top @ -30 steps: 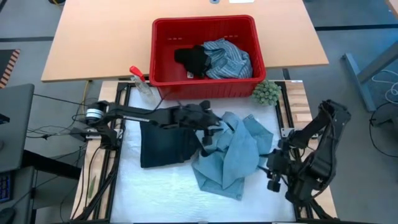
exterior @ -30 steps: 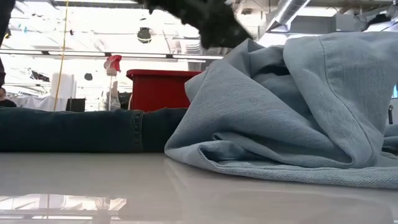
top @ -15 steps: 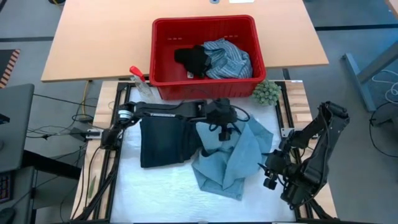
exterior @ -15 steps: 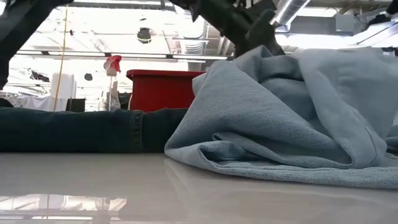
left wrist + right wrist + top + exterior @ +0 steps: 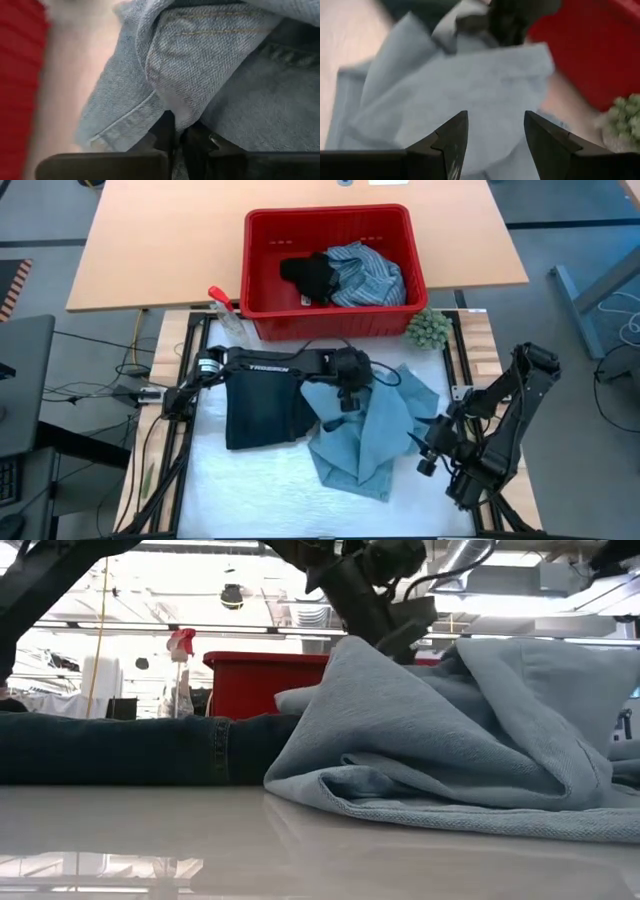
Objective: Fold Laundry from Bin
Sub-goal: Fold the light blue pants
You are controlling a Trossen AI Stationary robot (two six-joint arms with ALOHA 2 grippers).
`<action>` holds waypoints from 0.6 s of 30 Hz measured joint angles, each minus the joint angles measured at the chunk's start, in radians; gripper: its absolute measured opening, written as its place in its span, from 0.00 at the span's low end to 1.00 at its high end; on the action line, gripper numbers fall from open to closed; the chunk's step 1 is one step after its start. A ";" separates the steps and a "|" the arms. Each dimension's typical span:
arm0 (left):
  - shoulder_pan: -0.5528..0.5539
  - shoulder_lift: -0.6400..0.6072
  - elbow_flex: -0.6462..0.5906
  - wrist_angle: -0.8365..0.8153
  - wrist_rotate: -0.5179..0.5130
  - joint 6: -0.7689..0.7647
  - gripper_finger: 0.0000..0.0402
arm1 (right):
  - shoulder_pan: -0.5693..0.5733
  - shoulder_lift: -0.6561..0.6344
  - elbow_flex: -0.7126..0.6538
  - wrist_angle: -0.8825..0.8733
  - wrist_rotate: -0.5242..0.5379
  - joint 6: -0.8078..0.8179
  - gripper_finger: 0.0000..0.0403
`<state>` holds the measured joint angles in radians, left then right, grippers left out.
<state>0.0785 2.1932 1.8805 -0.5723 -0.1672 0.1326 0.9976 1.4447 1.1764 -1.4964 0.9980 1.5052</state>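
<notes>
High view: jeans [image 5: 375, 430] lie crumpled mid-bench, at six o'clock from the bin [image 5: 330, 272], beside a dark piece [image 5: 262, 408]. My left hand [image 5: 345, 392] pinches a denim fold. My right hand [image 5: 428, 457], fingers spread, hovers at their four o'clock edge.

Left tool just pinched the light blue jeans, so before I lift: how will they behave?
Likely floppy: the light blue jeans lie crumpled in soft folds. The left tool holds one edge, so the rest should drape and drag. Probably heavyish, being thick denim.
</notes>
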 joint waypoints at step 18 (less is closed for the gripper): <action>-0.483 -0.696 -0.784 0.290 -0.463 -0.091 0.00 | -0.166 -0.321 -0.525 0.268 0.387 0.364 0.49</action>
<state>-0.4044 1.4968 1.0965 -0.2823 -0.6300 0.0420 0.8317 1.1240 0.6519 -1.2289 1.3848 1.8689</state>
